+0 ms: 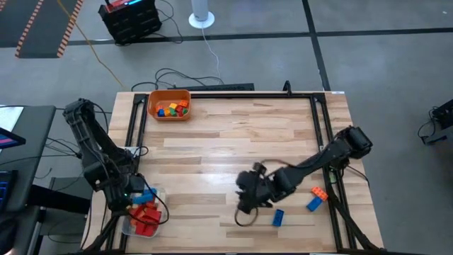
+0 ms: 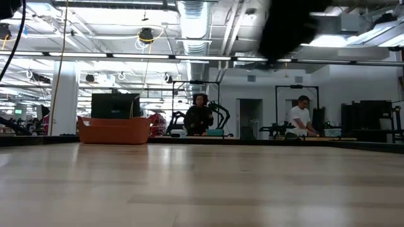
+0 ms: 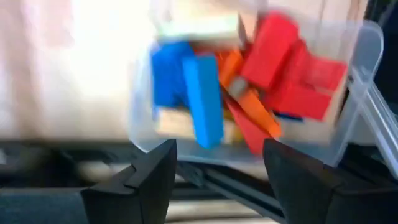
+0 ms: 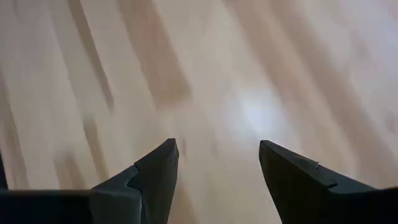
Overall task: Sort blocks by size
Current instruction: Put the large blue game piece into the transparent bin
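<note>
on the table (image 1: 212,142), two blue blocks (image 1: 278,217) and one orange; left gripper (image 3: 217,168) gapes wide above the tub (image 3: 360,56), right gripper (image 4: 217,162) wide, empty.

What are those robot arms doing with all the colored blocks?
They are sorting blocks by size. The left gripper hangs open over the clear tub of long blocks, holding nothing. The right gripper is open over bare table, near the loose blocks at the right. The orange bin at the back holds small blocks.

Left gripper (image 3: 214,174) open, low at table's near-left corner; right gripper (image 4: 214,171) open, mid-table.
</note>
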